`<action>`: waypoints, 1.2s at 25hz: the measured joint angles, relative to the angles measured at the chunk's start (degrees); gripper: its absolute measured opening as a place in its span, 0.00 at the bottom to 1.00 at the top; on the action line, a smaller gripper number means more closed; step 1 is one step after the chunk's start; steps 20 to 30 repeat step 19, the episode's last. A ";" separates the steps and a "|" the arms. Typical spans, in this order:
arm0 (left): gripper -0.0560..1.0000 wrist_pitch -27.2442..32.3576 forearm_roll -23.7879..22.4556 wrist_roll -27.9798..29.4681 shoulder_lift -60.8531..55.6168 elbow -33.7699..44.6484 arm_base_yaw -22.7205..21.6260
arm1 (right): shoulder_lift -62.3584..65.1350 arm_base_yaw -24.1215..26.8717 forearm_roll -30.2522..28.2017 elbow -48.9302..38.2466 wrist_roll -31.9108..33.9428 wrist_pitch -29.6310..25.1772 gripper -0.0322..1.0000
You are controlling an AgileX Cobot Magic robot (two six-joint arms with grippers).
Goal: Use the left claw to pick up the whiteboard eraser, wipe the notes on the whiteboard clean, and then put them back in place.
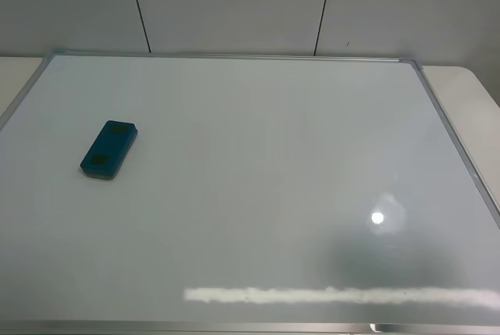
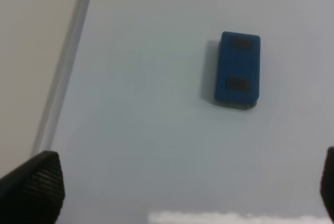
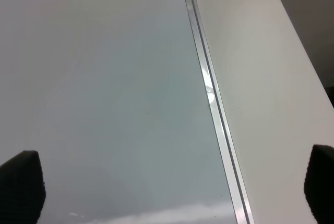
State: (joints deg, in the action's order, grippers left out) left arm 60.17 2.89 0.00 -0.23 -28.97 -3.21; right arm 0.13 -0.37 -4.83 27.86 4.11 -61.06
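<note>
The teal-blue whiteboard eraser (image 1: 108,149) lies flat on the left part of the whiteboard (image 1: 258,155), with two dark patches on its top. It also shows in the left wrist view (image 2: 237,70), well apart from the fingers. The left claw (image 2: 188,187) is open and empty above the board, its two black fingertips (image 2: 34,187) at the picture's edges. The right gripper (image 3: 172,187) is open and empty over the board's right frame (image 3: 214,104). No notes show on the board. Neither arm shows in the exterior high view.
The silver frame runs along the board's left edge (image 2: 65,67) with beige table (image 2: 31,36) beyond it. Table surface (image 3: 271,93) lies past the right frame. A wall of white panels (image 1: 234,3) stands behind. Lamp glare (image 1: 378,217) reflects at the lower right of the board.
</note>
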 joint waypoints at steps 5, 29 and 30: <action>0.99 0.00 0.00 0.00 0.00 0.00 0.00 | 0.00 0.00 0.00 0.00 0.00 0.00 0.99; 0.99 0.00 -0.01 0.00 0.00 0.00 0.00 | 0.00 0.00 0.00 0.00 0.00 0.00 0.99; 0.99 0.00 -0.01 0.00 0.00 0.00 0.00 | 0.00 0.00 0.00 0.00 0.00 0.00 0.99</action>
